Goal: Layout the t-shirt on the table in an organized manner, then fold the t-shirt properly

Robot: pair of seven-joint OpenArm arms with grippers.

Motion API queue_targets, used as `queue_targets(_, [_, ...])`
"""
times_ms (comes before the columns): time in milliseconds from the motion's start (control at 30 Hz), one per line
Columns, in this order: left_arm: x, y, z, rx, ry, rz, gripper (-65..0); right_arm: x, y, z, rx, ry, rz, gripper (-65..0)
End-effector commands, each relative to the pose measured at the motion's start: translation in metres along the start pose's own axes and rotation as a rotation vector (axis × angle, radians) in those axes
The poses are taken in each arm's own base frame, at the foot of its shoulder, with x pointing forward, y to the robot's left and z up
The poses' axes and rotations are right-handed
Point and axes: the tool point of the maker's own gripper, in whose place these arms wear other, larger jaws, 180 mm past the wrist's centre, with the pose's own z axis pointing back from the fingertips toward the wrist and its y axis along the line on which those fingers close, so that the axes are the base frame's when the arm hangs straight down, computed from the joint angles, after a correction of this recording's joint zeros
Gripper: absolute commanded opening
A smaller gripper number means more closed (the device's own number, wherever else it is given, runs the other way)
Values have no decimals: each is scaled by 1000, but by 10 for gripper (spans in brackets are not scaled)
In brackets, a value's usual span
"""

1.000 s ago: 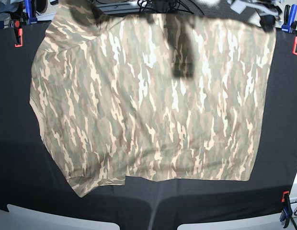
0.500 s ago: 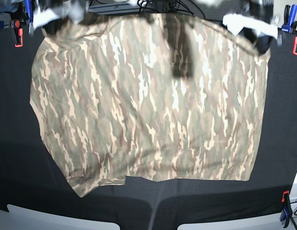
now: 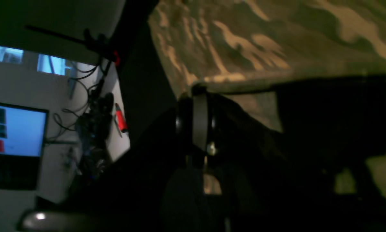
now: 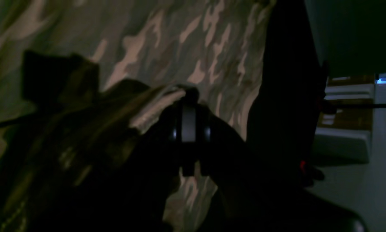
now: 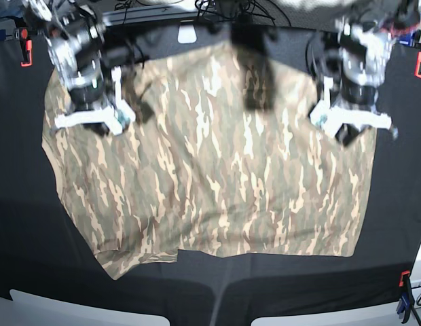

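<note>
You're looking at both arms reaching in from the far edge of the table, wrists pitched down over the far corners of the t-shirt. The right gripper, on the left side of the base view at, is sitting over the shirt's far-left corner; its wrist camera is showing the jaws pressed together on a bunched fold of the camo cloth, with the fabric rising up to the fingertips. The left gripper, on the right side of the base view at, is hovering over the far-right corner; its wrist view is showing the jaws pinched on a hem edge of the shirt, which is running taut across the frame. The shirt itself is lying spread over the middle of the black-covered table, mostly flat, its near hem running roughly parallel to the near table edge, with one sleeve sticking out at the near left. A dark shadow is falling down the shirt's far centre. Orange and blue clamps are gripping the table cover at the far-left corner, and another clamp is sitting at the near right. A lit monitor is showing in the left wrist view, off the table.
</note>
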Motion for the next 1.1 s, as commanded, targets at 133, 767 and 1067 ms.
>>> queue_targets(133, [3,10,-33,41,-18,43,-650,14,-32,-30,-103,-10,-39,-650])
queue_targets(767, [-50,32,-109,127,191,24,-650,69,-71,-94,-45,-82,-174,-650])
queue_targets(1067, [-53,46,-106,211,192,41,-650,85,-94,-95,-86,-118,-179,-650])
